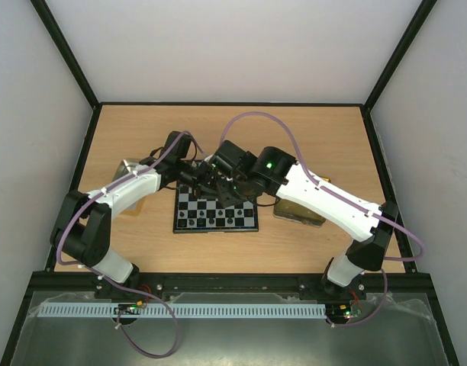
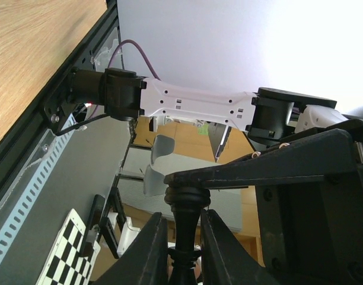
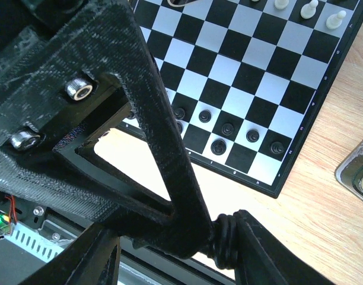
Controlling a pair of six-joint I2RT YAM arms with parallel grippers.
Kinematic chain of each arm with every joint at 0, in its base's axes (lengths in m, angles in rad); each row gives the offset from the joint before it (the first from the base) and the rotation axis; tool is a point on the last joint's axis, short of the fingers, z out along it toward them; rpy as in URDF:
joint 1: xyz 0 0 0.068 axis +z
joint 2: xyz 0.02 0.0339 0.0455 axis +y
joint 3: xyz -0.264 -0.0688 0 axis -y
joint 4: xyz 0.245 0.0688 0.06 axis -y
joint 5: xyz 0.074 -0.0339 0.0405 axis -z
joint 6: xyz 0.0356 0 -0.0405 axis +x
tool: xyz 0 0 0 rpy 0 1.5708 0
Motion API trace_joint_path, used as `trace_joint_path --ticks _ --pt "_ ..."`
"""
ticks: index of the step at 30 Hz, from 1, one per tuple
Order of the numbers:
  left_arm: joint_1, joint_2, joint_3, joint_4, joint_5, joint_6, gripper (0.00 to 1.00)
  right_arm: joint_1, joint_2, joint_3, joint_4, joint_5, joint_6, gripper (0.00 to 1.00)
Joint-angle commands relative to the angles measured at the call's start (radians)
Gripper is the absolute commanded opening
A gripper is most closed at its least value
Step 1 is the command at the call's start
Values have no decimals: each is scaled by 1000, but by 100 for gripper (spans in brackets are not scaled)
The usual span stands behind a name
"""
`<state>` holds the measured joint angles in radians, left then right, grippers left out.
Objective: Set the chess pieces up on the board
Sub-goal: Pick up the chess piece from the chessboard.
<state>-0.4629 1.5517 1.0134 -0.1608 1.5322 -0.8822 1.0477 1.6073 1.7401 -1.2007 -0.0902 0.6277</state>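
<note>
Top view: board (image 1: 216, 211) flat on wooden table (image 1: 142, 252), both arms meeting over its far edge. Gold tray (image 1: 301, 213) just right of board, silver tray (image 1: 128, 167) to its far left.

Left wrist view: left gripper (image 2: 182, 237) fingers closed against black chess piece (image 2: 185, 228), piece upright between them.

Right wrist view: right gripper (image 3: 175, 237) partly open, pressed on same black piece (image 3: 224, 240). Black pieces (image 3: 228, 129) stand along board's near edge, white pieces (image 3: 312, 9) at far edge.

Both arms crowd the board's (image 1: 216, 217) far edge; near rows stay reachable.
</note>
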Motion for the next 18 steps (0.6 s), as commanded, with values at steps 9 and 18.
trace_joint_path --ticks 9,18 --pt "-35 -11 3 23 134 -12 13 0 24 11 43 -15 -21 40" --pt "-42 -1 13 21 134 -11 14 -1 31 4 46 -29 -34 40"
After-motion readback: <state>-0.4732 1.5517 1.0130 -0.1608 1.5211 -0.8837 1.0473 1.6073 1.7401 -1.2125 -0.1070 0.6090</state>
